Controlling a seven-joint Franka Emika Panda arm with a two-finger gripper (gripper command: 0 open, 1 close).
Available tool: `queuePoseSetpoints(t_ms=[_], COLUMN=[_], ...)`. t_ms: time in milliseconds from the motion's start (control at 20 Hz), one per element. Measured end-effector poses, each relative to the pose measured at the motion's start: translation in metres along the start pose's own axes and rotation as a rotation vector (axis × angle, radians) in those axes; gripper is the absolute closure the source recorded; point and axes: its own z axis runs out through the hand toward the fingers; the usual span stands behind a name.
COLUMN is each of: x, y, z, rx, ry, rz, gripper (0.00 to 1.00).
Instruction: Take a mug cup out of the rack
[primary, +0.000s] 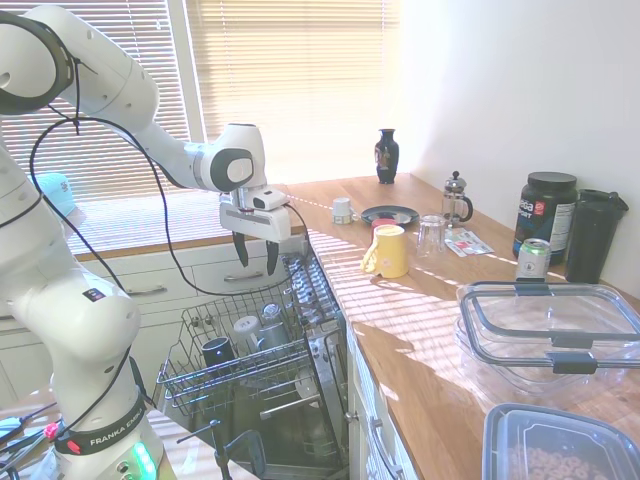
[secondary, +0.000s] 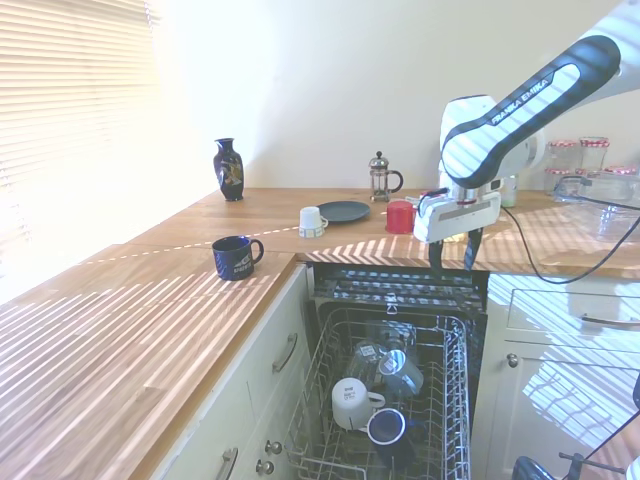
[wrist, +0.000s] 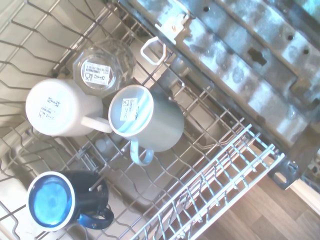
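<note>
Wooden counter (secondary: 120, 330) bearing dark vase (secondary: 228, 169), French press (secondary: 379, 177), dark plate (secondary: 344, 211), printed blue mug (secondary: 236, 257), small white cup (secondary: 312, 222), red cup (secondary: 400, 216)

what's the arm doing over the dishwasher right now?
The gripper hangs open and empty above the pulled-out rack, holding nothing yet. In the rack sit the dark mug cup, a white mug, a grey mug and an upturned glass, the latter three bottoms up. The mug cup is nearest the rack's outer end and untouched. On the counter stand a yellow mug and a dark mug with white print.
</note>
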Motion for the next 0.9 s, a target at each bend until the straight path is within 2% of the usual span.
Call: queuePoseSetpoints(t_ms=[150,350,550,900], x=[-0.008,-0.064,-0.094,-0.11], y=[-0.004,-0.029,-0.041,-0.067], z=[0.006,0.05,0.088,0.164], rx=[-0.012,-0.052,-0.099,-0.208], ry=[-0.005,0.0,0.046,0.119], rz=[-0.014,-0.057,-0.075,-0.096], gripper=[0.0,0.0,0.0,0.0])
